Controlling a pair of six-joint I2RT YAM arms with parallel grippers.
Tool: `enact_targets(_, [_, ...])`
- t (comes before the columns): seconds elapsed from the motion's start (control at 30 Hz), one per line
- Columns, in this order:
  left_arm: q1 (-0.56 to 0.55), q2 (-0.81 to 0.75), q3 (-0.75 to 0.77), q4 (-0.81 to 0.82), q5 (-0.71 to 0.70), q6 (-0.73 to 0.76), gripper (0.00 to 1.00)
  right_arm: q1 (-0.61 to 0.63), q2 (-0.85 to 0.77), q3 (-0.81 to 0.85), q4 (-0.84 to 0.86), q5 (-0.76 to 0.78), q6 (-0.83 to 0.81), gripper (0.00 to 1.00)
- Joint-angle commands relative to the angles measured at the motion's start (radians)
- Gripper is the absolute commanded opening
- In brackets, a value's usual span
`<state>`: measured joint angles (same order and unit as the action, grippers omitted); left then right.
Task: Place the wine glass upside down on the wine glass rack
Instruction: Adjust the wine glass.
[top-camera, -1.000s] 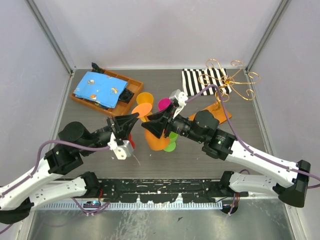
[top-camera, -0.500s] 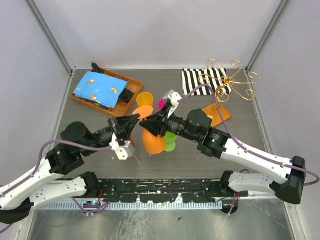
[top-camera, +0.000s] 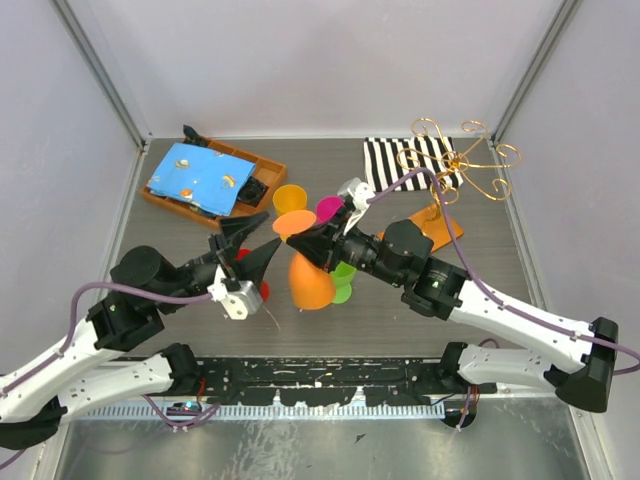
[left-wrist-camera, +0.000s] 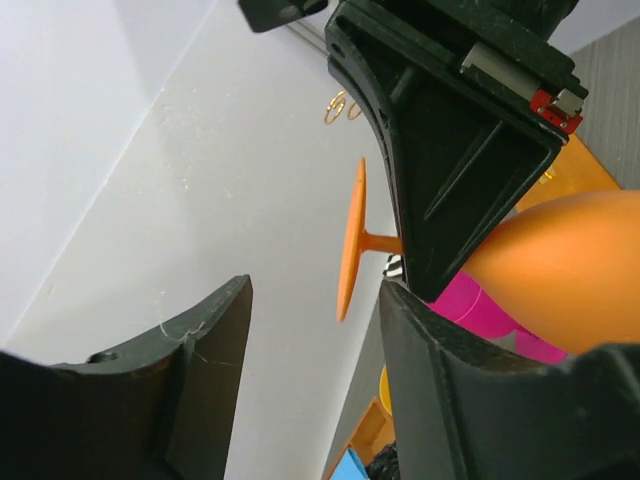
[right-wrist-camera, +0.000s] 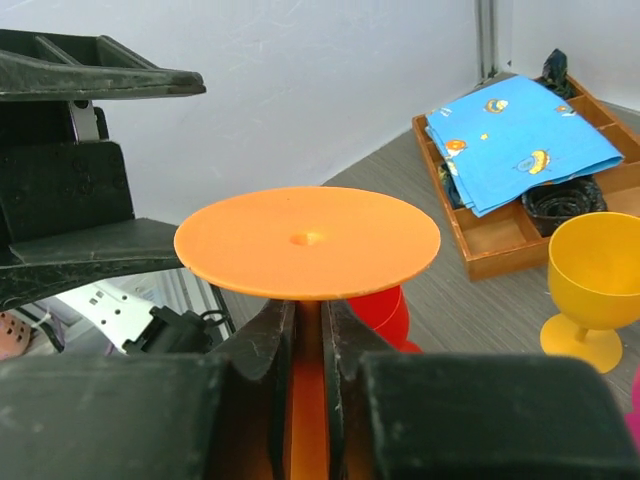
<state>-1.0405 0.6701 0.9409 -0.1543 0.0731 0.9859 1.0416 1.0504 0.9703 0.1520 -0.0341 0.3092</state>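
Smooth matt plastic wine glass (top-camera: 311, 286)

1. Left arm comes in from the left side, and the left gripper (top-camera: 268, 229) has its jaws spread with nothing in them.
2. Right arm stretches across toward the left, with the right gripper (top-camera: 300, 243) pinched onto the stem of the orange wine glass (top-camera: 310, 285).
3. The two grippers are basically nose to nose.
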Motion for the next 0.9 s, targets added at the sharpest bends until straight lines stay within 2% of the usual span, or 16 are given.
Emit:
enact_targets(0.0, [0.001, -0.015, -0.004, 0.054, 0.005, -0.031, 0.64, 0.003, -0.073, 0.010, 0.014, 0.072, 0.003, 0.01])
enact_targets(0.07, [0.001, -0.017, -0.001, 0.052, 0.005, -0.048, 0.70, 0.004, -0.107, 0.006, -0.015, 0.117, -0.006, 0.01])
enact_targets(0.17, [0.002, -0.018, 0.020, 0.034, -0.001, -0.084, 0.72, 0.004, -0.186, -0.004, -0.060, 0.188, -0.031, 0.01])
enact_targets(0.3, [0.001, -0.027, 0.048, -0.017, -0.021, -0.168, 0.82, 0.003, -0.312, -0.040, -0.122, 0.323, -0.059, 0.01])
enact_targets(0.4, [0.001, -0.048, 0.056, -0.050, -0.046, -0.237, 0.97, 0.003, -0.426, -0.081, -0.154, 0.426, -0.061, 0.01])
enact_targets(0.43, [0.001, -0.054, 0.059, -0.065, -0.051, -0.262, 0.98, 0.003, -0.461, -0.096, -0.159, 0.454, -0.061, 0.01])
enact_targets(0.67, [0.001, -0.092, 0.057, -0.145, -0.080, -0.408, 0.98, 0.004, -0.708, -0.177, -0.215, 0.571, -0.105, 0.01])
enact_targets(0.87, [0.002, -0.124, 0.015, -0.140, -0.097, -0.474, 0.98, 0.004, -0.836, -0.291, -0.193, 0.675, -0.174, 0.02])
